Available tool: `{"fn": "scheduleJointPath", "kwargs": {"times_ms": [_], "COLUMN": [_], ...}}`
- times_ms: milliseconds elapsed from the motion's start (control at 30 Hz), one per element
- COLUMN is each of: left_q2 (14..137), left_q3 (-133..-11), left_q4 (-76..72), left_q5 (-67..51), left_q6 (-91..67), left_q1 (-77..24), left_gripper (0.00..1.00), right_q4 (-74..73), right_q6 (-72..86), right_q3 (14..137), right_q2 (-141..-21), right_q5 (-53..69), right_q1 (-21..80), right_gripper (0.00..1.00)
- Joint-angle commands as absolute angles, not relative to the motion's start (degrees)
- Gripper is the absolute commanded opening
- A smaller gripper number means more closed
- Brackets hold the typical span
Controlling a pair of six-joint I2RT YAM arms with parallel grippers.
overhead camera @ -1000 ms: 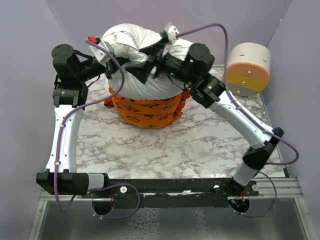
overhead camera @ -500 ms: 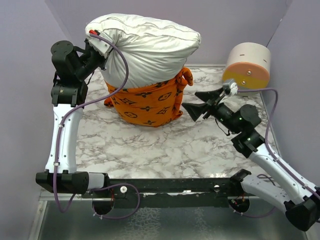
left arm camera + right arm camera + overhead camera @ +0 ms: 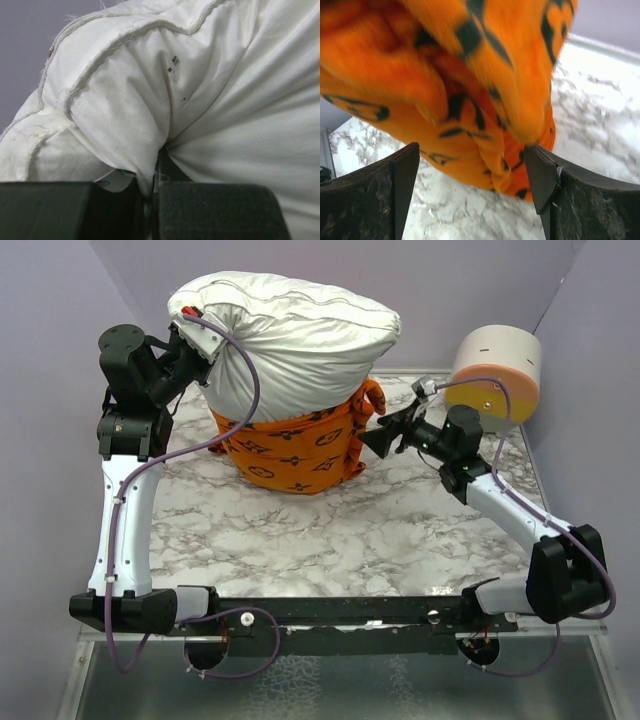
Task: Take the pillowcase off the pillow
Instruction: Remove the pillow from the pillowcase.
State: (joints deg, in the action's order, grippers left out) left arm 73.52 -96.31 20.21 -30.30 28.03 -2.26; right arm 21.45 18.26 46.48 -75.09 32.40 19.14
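marble tabletop between lilac walls, left gripper pinching the pillow, right gripper spread open at orange pillowcase

Soft, even light from above fills the overhead view, leaving faint shadows on the marble table and a bright sheen on the pillow. In the right wrist view, blur smears the orange pillowcase. The left wrist view is dimmer but sharp.
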Motion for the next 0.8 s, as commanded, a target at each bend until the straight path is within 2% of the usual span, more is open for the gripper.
{"fn": "scheduleJointPath", "kwargs": {"times_ms": [0,200,267,367,433,467,633,767], "left_q2": [73.14,73.48,73.55,73.65,73.65,73.72,74.85,76.21], "left_q3": [-96.67,-96.54,-96.34,-96.54,-96.87,-97.11,-99.52,-101.81], "left_q4": [23.0,22.9,22.54,22.34,22.23,22.2,22.52,23.39], "left_q5": [-26.79,-26.51,-26.51,-26.53,-26.09,-25.56,-21.59,-17.54], "left_q6": [29.88,29.87,29.53,29.2,29.48,29.77,30.81,32.58], "left_q1": [-1.76,-1.71,-1.76,-1.76,-1.76,-1.76,-1.78,-1.76], "left_gripper": [0.0,0.0,0.0,0.0,0.0,0.0,0.0,0.0], "right_q4": [26.4,27.06,28.27,27.27,27.08,27.13,29.15,32.25], "right_q6": [14.56,14.23,15.61,15.71,15.7,16.06,19.19,21.75], "right_q3": [54.78,58.16,58.31,58.66,57.92,57.39,53.01,44.82], "right_q2": [-79.35,-82.04,-82.9,-83.76,-83.77,-83.76,-84.71,-85.67], "right_q5": [40.08,40.27,41.16,40.27,38.7,37.73,37.14,33.51], "right_q1": [18.98,18.81,18.83,18.8,18.81,18.81,18.81,18.84], "right_gripper": [0.8,0.64,0.55,0.28,0.05,0.01,0.01,0.01]}}
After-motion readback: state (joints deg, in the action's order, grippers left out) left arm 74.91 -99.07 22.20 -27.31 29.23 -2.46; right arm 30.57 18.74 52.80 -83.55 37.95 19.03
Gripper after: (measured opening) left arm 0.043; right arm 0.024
